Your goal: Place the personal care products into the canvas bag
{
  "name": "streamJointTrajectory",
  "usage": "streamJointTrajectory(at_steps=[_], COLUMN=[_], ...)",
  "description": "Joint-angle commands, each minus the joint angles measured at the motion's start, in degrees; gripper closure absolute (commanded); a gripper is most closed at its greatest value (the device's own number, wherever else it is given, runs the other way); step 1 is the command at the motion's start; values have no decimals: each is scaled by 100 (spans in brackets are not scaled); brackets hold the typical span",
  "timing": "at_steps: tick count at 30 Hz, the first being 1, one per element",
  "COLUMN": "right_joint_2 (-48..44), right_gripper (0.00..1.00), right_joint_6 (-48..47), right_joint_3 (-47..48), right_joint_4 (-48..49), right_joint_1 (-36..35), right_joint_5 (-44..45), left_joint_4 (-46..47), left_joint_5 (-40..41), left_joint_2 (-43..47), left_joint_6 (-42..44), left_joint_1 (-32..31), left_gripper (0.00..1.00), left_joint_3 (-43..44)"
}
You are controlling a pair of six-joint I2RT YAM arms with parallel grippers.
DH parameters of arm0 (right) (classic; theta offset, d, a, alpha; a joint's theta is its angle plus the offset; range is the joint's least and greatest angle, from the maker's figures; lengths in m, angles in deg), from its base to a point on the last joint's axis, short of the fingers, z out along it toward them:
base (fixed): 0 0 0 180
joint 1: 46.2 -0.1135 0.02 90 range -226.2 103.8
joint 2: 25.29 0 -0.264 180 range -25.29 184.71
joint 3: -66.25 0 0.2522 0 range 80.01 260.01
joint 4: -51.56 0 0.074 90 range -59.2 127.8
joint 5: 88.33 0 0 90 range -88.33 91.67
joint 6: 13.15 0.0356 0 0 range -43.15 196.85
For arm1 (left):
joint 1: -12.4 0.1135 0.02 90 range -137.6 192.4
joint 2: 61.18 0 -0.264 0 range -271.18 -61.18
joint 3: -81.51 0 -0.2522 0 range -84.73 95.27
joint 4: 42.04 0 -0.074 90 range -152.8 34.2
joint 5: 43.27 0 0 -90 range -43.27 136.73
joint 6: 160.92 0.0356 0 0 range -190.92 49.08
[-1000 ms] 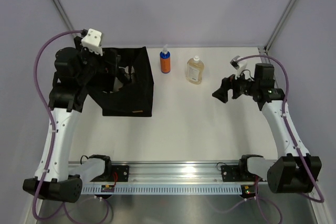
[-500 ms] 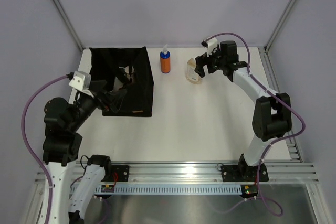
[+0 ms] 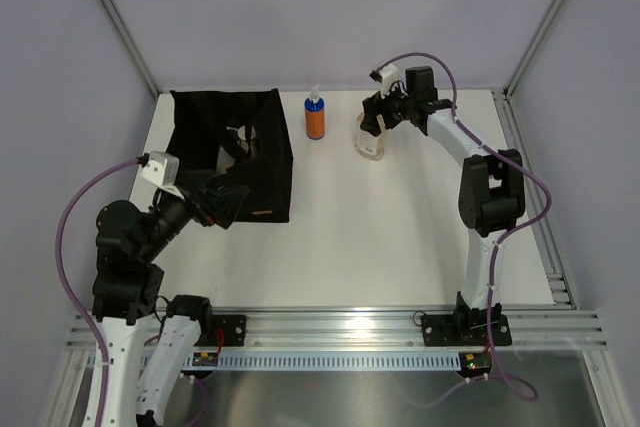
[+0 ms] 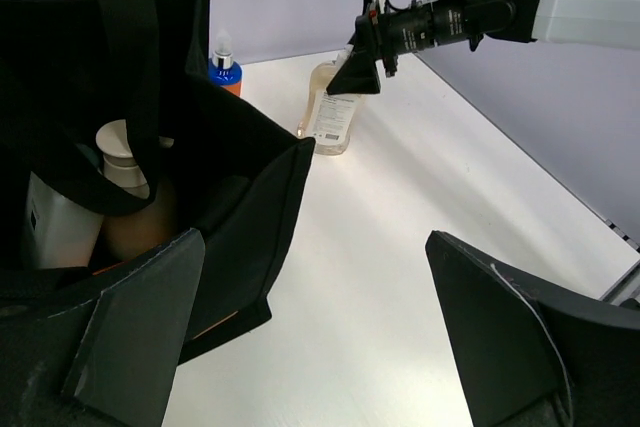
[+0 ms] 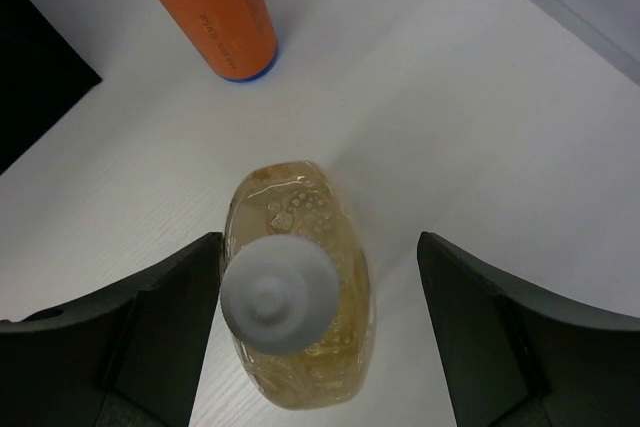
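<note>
Between the spread fingers (image 5: 150, 332) of the right gripper (image 5: 318, 247) stands the clear amber bottle (image 5: 295, 287), seemingly untouched.

Right arm seemingly near full reach, right hand (image 3: 374, 119) wide apart; left arm held high, left hand (image 3: 224, 203) likewise wide.

**Black fabric tote bag at the far left of the table, two bottles to its right**

The black fabric tote bag (image 3: 262, 162) stands open on the white table (image 3: 400, 237). Inside it, a beige bottle with a round cap (image 4: 122, 150) and a pale plastic bottle (image 4: 55, 229) stand upright side by side. Near the bag's right side, apart from it, stands the orange cylindrical bottle with a white spray top (image 3: 315, 118). Farther right is the clear amber plastic bottle (image 3: 370, 140), which sits between the spread fingers of the right gripper (image 5: 315, 337), and they do not touch it. The left gripper (image 4: 310, 347), with its jaws apart, is at the bag's near side.
</note>
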Motion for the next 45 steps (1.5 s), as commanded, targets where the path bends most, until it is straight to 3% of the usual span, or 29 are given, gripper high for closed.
streamJointTrajectory(at_steps=[1, 7, 11, 14, 15, 18, 21, 26, 31, 35, 45], right_joint_2=[35, 106, 62, 105, 105, -26, -315, -1219, -1661, -1837, -537], right_gripper=[16, 23, 37, 57, 70, 89, 100, 100, 100, 100, 100], right_joint_6=[-194, -343, -282, -212, -194, -98, 25, 192, 403, 719, 2159], right_joint_3=[290, 475, 395, 527, 562, 519, 518, 772, 1545, 2178, 5393], right_joint_4=[-331, -1175, -1211, -1315, -1325, -1246, -1246, -1596, -2316, -2310, -1485], right_joint_1=[-21, -30, -30, -30, -30, -39, -30, -39, -170, -574, -2033], right_joint_5=[-569, -412, -438, -473, -499, -578, -692, -1104, -1483, -1615, -1485], left_joint_4=[304, 198, 198, 181, 180, 180, 154, 101, 390, 575, 699], left_joint_5=[-181, -181, -181, -190, -181, -129, -76, 64, 118, 135, 302], left_joint_2=[94, 173, 217, 252, 261, 332, 367, 358, 323, 218, 243], left_joint_6=[-97, -18, -35, -88, -105, -184, -219, -333, -623, -878, -1020], left_joint_1=[16, 16, 16, 16, 16, 16, 16, 16, 16, 16, 16], left_gripper=[1, 1, 1, 1, 1, 1, 1, 1, 1, 1, 1], left_joint_3=[161, 232, 144, 117, 126, 144, 249, 521, 723, 943, 1321])
